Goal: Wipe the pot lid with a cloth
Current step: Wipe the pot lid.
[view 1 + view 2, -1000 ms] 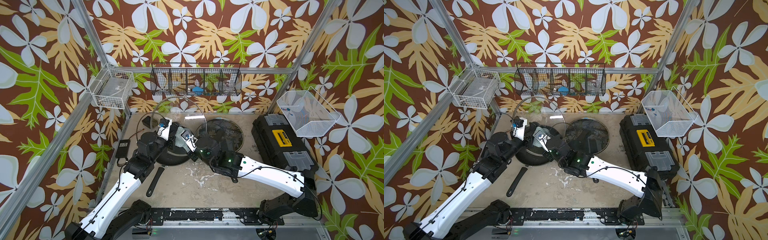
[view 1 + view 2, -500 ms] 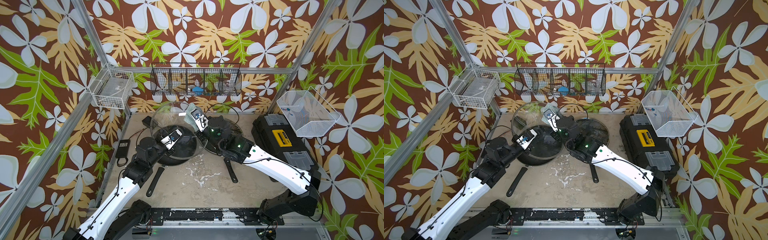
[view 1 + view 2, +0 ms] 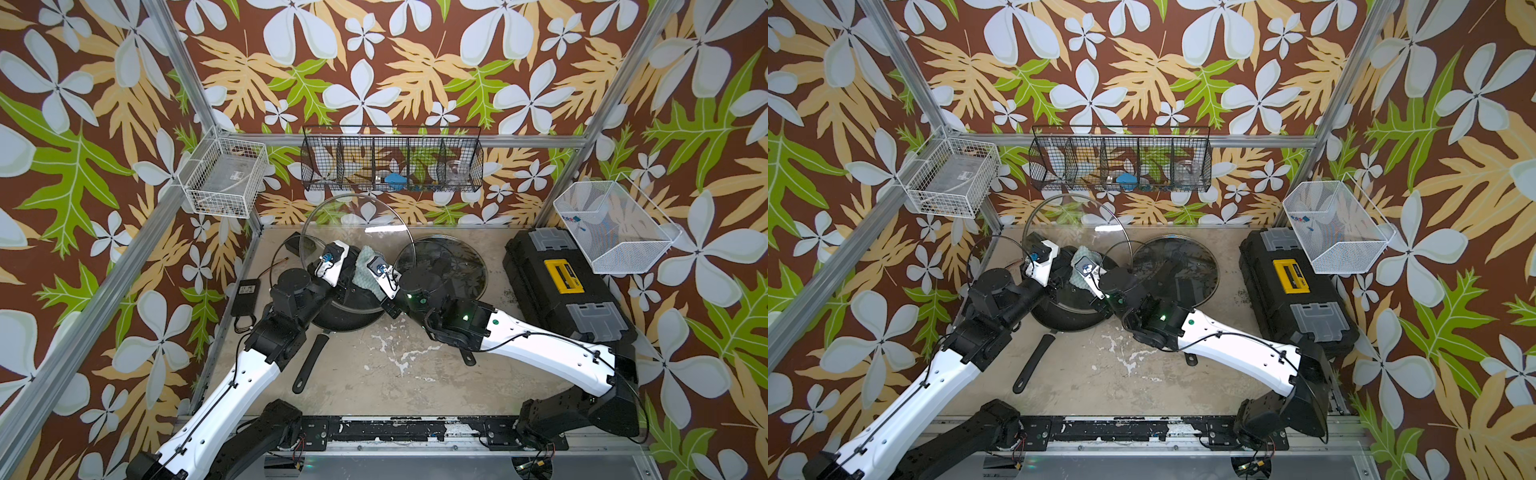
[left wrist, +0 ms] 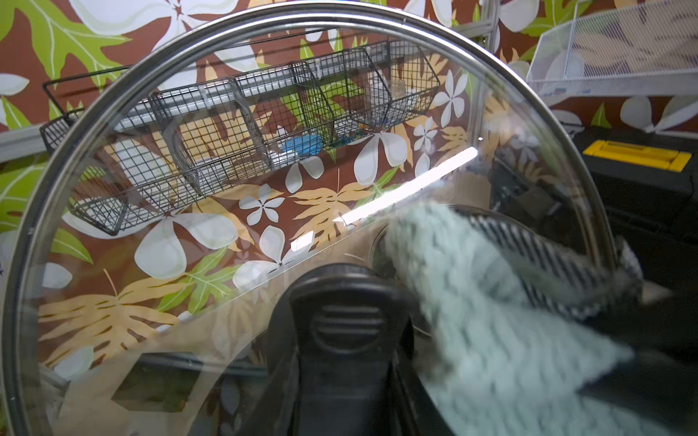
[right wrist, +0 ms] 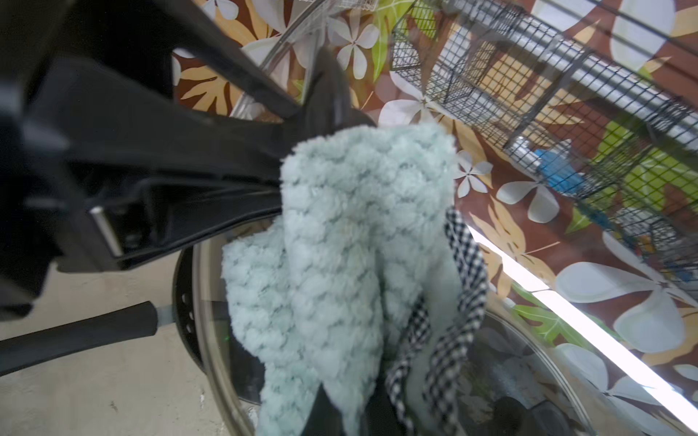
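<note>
Teal cloth [image 3: 365,270] clamped in right pincer [image 3: 368,284] against glass pot lid [image 3: 353,220], knob [image 4: 347,324] gripped by left pincer [image 3: 349,266]; blue object [image 3: 394,178] inside black wire basket [image 3: 457,166].

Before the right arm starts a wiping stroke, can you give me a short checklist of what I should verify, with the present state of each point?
1. Grip of the left gripper on the pot lid: ok, shut at the lid's middle.
2. Grip of the right gripper on the cloth: ok, shut on it.
3. Height of the pot lid over the pan: ok, raised and standing tilted.
4. Contact of the cloth with the glass: cannot tell; the cloth sits beside the left gripper and looks blurred.
5. Room between the two grippers: not ok, they crowd together at the lid's middle, so a wide stroke may bump them.
</note>
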You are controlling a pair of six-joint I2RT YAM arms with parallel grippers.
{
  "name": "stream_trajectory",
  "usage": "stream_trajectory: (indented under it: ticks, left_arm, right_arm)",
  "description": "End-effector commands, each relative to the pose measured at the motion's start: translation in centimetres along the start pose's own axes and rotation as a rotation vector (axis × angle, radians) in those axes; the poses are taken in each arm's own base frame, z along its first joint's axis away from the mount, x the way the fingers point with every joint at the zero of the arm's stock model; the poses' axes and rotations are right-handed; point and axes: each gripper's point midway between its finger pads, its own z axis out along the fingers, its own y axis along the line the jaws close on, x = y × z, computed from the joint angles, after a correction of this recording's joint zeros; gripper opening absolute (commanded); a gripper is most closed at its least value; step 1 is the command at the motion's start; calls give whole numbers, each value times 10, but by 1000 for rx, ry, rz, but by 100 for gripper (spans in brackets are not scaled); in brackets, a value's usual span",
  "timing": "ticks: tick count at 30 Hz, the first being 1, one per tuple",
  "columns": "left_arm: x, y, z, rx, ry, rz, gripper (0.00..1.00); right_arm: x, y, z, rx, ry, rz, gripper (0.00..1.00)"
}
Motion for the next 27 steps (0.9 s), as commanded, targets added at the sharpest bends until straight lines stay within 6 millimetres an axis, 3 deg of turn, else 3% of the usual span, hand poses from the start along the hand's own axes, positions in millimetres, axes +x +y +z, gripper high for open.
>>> stream_trajectory:
  ticks: [1,7,16,27]
  left_arm:
    - [-74,8,-12,-5,-276,-192,0]
    - [-74,10,-13,-16,-279,-232,0]
    - [-65,2,-15,1,-260,-51,0]
    - [-52,-34,-30,122,-312,522,0]
  right_arm:
    - [7,18,7,-37,23,25,0]
    - [5,32,15,-62,32,18,0]
    - [-15,-16,-7,72,-11,27,0]
    - [-58,-84,-14,208,-69,-3,0]
